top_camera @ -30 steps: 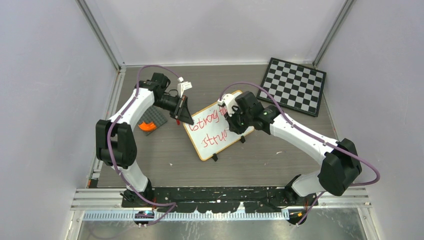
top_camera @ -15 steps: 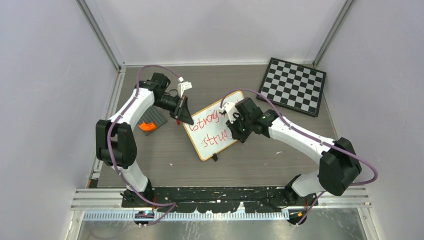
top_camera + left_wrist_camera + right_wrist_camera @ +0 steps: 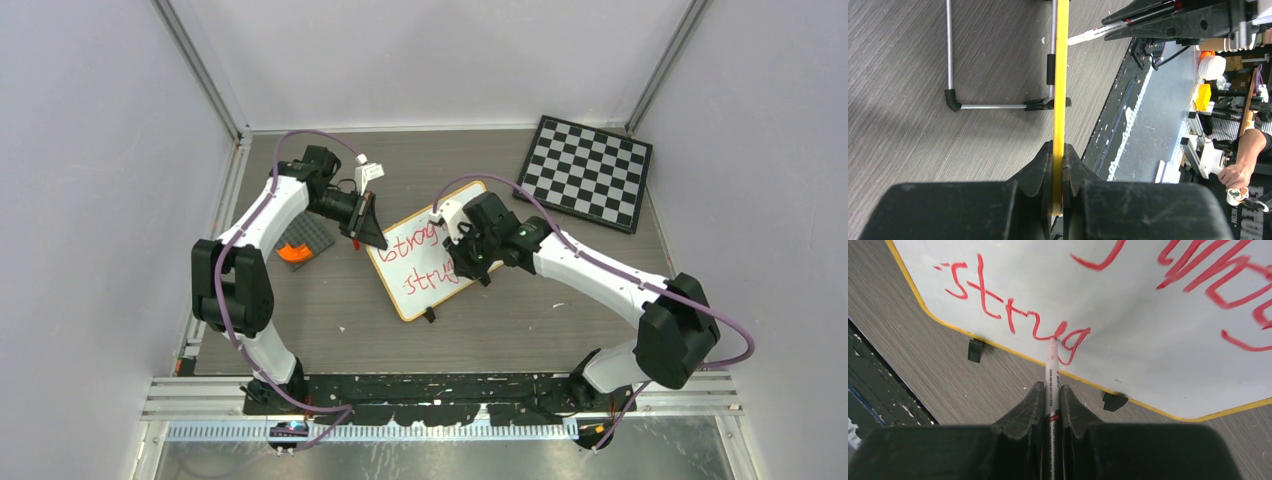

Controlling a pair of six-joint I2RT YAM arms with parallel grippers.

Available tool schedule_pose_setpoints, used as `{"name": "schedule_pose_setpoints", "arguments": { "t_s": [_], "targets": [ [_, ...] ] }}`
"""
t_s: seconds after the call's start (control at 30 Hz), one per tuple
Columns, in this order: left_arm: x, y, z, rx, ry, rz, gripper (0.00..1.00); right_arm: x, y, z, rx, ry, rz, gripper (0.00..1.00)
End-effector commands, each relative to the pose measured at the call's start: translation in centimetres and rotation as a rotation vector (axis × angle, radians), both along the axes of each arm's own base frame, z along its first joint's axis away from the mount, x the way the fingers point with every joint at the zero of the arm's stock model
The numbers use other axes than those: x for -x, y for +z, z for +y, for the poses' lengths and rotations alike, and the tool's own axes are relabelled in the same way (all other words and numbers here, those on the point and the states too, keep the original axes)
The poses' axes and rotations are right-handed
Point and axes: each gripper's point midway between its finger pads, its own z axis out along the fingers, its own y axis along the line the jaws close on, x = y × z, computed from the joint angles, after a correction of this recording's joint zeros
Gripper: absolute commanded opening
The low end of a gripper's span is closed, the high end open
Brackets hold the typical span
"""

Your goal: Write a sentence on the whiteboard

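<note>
The whiteboard [image 3: 425, 290] stands tilted mid-table on small black feet, its yellow-orange rim seen edge-on in the left wrist view [image 3: 1061, 75]. My left gripper [image 3: 375, 238] is shut on the board's upper left rim [image 3: 1058, 170]. My right gripper [image 3: 470, 262] is shut on a red marker [image 3: 1052, 375] whose tip touches the board face [image 3: 1148, 340]. The sentence [image 3: 418, 262] is in red in two lines; the lower line reads "strug" [image 3: 1013, 315] with the tip at the "u". The right arm hides the ends of both lines in the top view.
A black-and-white checkered board [image 3: 587, 171] lies at the back right. A dark grey block with an orange part [image 3: 302, 245] lies left of the whiteboard. The board's wire stand [image 3: 950, 75] rests on the table behind it. Enclosure walls surround the table.
My right gripper has moved down and a little left over the board with the marker, and the lower line has grown by a letter. The left arm has not moved.
</note>
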Motion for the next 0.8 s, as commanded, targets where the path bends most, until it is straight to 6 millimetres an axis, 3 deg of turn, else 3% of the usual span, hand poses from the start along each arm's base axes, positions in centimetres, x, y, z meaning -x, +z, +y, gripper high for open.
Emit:
{"name": "schedule_pose_setpoints", "arguments": {
  "t_s": [0.0,0.3,0.77],
  "targets": [
    [-0.3,-0.8,0.6,-0.063,0.017,0.007,0.00,-1.4,3.8,0.9,-0.096,-0.014,-0.086,0.00],
    [-0.4,-0.7,0.6,-0.062,0.017,0.005,0.00,-3.0,3.4,-2.4,-0.052,-0.097,-0.110,0.00],
    [-0.3,-0.9,0.6,-0.064,0.017,0.008,0.00,-4.2,3.8,-1.0,-0.082,-0.091,-0.101,0.00]
  ]
}}
